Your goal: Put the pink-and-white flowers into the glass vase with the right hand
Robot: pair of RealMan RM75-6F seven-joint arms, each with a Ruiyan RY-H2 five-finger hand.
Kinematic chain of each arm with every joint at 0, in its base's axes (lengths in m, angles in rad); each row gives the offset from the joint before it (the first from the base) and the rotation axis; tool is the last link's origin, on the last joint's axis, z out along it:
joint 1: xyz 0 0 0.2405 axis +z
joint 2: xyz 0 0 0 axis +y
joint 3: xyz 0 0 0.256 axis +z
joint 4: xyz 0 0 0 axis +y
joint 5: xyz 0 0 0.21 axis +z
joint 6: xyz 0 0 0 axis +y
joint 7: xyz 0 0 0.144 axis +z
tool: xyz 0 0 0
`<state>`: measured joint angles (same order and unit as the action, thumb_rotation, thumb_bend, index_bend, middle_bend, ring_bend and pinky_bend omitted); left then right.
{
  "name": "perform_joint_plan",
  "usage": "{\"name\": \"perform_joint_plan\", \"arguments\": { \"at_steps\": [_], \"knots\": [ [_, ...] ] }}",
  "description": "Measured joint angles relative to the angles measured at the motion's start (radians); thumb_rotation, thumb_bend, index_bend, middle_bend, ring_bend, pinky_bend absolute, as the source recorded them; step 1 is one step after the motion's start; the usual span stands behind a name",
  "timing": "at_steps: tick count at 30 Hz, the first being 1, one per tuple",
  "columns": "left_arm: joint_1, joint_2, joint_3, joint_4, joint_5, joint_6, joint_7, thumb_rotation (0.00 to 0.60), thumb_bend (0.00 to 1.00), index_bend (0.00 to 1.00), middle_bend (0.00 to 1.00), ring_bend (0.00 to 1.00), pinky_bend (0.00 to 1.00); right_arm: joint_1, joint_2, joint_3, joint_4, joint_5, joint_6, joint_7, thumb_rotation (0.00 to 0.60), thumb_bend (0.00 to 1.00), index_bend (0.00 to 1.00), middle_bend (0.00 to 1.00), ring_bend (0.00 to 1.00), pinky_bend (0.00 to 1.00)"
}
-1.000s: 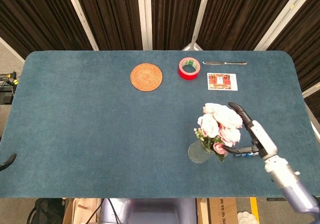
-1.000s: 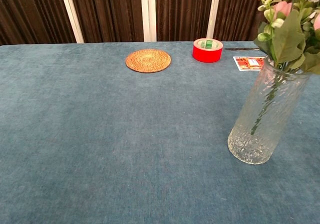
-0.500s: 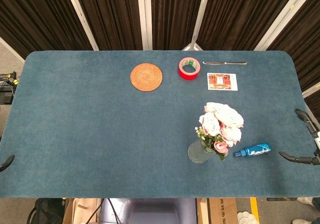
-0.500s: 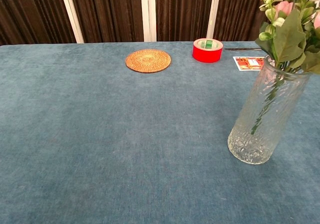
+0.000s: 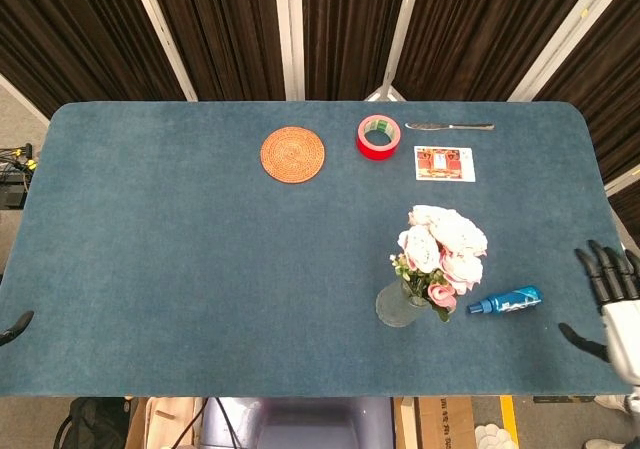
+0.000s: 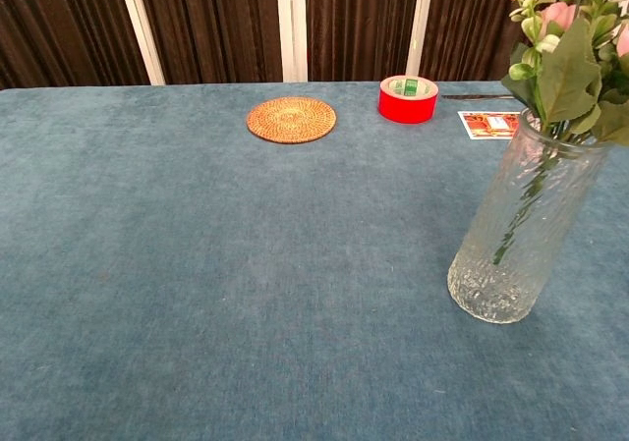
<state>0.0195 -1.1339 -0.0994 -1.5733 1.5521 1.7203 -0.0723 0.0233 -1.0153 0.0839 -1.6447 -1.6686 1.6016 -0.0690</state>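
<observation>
One right robot hand [image 5: 612,304] withdrawn, flowers [image 5: 441,248] unmoved in vase [image 6: 519,237]

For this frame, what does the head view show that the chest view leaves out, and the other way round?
Only the head view shows the right robot hand at the table's right edge, fingers spread and holding nothing, the blue bottle lying right of the vase, and a sliver of the left robot hand at the left edge. Only the chest view shows the flower stems standing inside the glass. Both show the glass vase with the pink-and-white flowers in it, the woven coaster, the red tape roll, the card and the knife.
</observation>
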Motion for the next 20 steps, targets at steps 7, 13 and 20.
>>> {"name": "perform_joint_plan", "arguments": {
  "at_steps": [7,13,20],
  "knots": [
    [-0.002,0.008,0.003,-0.006,-0.013,-0.02,0.002,0.6,0.22,0.1,0.0,0.0,0.11,-0.004,-0.113,-0.024,-0.006,-0.035,0.008,-0.141,0.6,0.14,0.06,0.03,0.06,0.0],
    [-0.004,0.021,0.008,-0.015,-0.023,-0.04,0.012,0.6,0.22,0.1,0.0,0.0,0.11,0.002,-0.108,-0.032,-0.002,-0.01,-0.024,-0.142,0.6,0.14,0.08,0.03,0.05,0.0],
    [-0.003,0.032,0.006,-0.022,-0.046,-0.055,0.023,0.6,0.22,0.1,0.0,0.0,0.11,0.006,-0.078,-0.029,-0.033,0.05,-0.062,-0.141,0.6,0.14,0.08,0.03,0.05,0.0]
  ]
}}
